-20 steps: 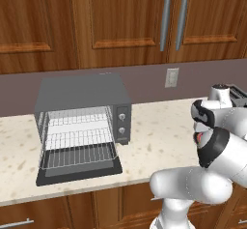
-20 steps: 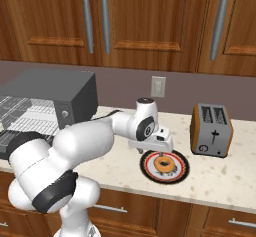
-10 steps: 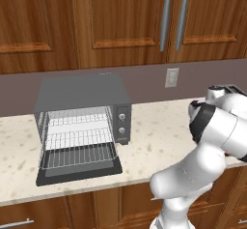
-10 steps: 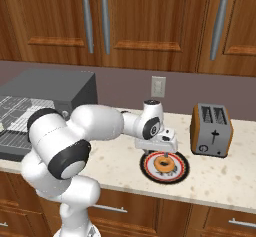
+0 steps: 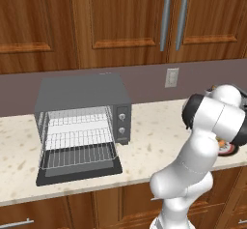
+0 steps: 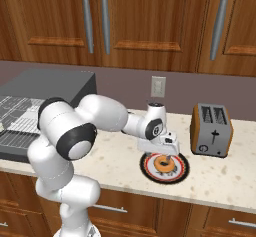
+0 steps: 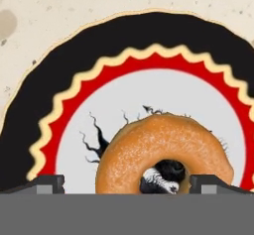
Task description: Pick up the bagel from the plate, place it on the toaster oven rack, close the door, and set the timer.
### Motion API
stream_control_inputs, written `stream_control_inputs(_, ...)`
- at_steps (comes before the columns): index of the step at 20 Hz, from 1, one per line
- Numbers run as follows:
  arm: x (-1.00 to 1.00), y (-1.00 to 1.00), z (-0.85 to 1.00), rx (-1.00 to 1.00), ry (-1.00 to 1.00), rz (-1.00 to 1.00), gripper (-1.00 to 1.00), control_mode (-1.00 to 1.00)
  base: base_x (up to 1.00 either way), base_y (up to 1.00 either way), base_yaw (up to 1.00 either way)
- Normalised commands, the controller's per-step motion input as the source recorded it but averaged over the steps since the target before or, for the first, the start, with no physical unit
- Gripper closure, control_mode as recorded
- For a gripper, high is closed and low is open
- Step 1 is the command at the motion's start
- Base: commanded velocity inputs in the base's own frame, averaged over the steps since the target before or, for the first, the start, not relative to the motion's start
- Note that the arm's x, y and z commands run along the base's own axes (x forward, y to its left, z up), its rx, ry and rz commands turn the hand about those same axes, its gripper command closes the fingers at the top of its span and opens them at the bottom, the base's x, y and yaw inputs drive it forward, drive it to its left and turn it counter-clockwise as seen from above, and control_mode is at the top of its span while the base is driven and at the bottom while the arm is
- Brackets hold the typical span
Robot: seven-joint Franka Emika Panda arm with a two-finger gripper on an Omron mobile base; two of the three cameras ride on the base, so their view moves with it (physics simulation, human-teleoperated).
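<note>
The golden-brown ring bagel [image 7: 166, 152] lies below the pincer's [image 7: 127, 182] spread-apart tips; an off-centre squeeze could skid it across the red-rimmed plate [image 7: 74, 100].

You see the golden-brown bagel [image 7: 163, 153] lying flat on the red-rimmed plate [image 6: 179, 172], and the dark grey toaster oven [image 5: 84, 97] with its door [image 5: 79, 171] dropped open, wire rack [image 5: 77, 155] drawn out.

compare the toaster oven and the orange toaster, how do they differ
The toaster oven is a big dark grey box; the toaster is much smaller, with orange sides. The oven loads from the front, its door dropped open and its rack showing; the toaster has two slots on top. The oven has two knobs, the toaster one. Both stand on the counter by the wall.
</note>
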Motion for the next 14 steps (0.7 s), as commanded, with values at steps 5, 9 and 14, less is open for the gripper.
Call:
stream_control_inputs(5, 0.00, 0.00, -0.20, 0.00, 0.02, 0.00, -1.00, -1.00, 0.00, 0.00, 0.00)
stream_control_inputs(9, 0.00, 0.00, -0.16, 0.00, 0.00, 0.00, -1.00, -1.00, 0.00, 0.00, 0.00)
stream_control_inputs(14, 0.00, 0.02, -0.15, 0.00, 0.00, 0.00, 1.00, -1.00, 0.00, 0.00, 0.00)
